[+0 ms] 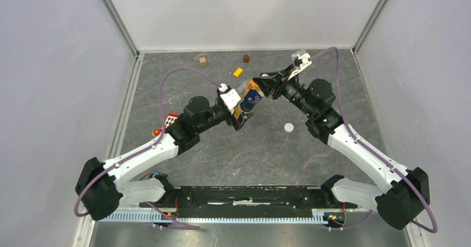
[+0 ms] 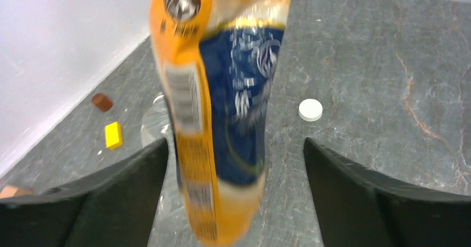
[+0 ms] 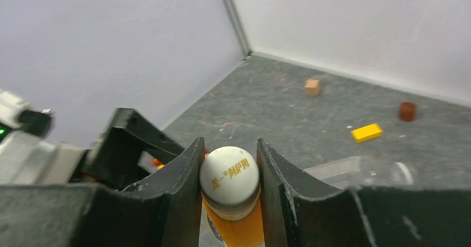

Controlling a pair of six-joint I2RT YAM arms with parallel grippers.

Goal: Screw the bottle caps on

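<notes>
The table (image 1: pixel 233 158) lay open from its near edge to the middle, save a loose white cap (image 1: pixel 289 127) right of centre. Beyond, the left arm (image 1: pixel 166 141), the right arm (image 1: pixel 347 139) and the orange bottle (image 1: pixel 252 98) between them barred the centre. A wooden cube (image 1: pixel 203 61), brown cylinder (image 1: pixel 246 58) and yellow block (image 1: pixel 238 71) dotted the far edge.

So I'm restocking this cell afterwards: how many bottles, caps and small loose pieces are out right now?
Bottles: 2 - orange bottle, clear bottle
White caps: 2 - fitted cap, loose cap
Small pieces: 5 - yellow block, brown cylinder, tan cube, red-and-white piece, red-orange piece
Total: 9
</notes>
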